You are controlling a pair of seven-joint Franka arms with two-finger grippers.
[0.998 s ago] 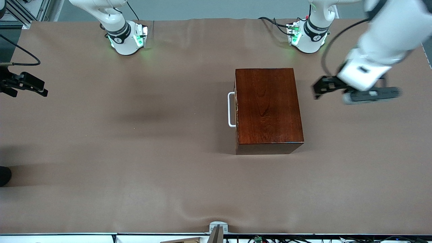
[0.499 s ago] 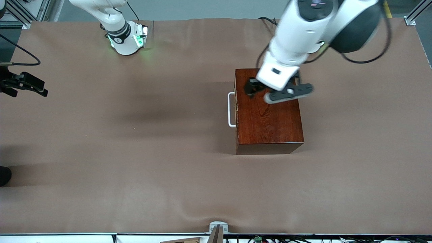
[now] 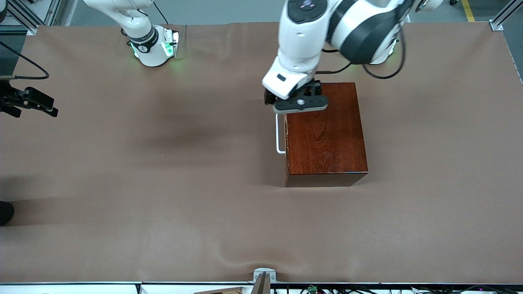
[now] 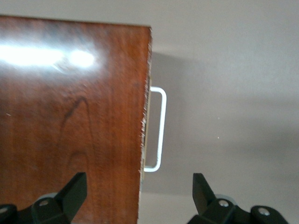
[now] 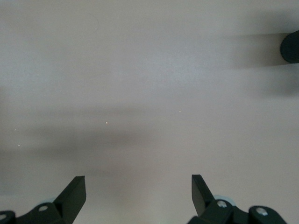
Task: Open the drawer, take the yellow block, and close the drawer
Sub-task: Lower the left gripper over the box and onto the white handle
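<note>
I've got the left gripper (image 3: 300, 102) spread wide, holding nothing, over the box (image 3: 325, 134) corner at twelve o'clock from the handle (image 3: 279, 134). The drawer (image 4: 145, 135) is closed, so the block is hidden. I'd drop straddling the bar mid-span, clear of the box edge; bare table (image 3: 163, 163) at nine o'clock gives pulling room. The right gripper (image 5: 138, 193) waits open over the table.

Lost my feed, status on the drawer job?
Left pincer open, over the box corner above the handle. Right pincer open, waiting over bare table. Drawer shut, block unseen. Nothing in the way.
</note>
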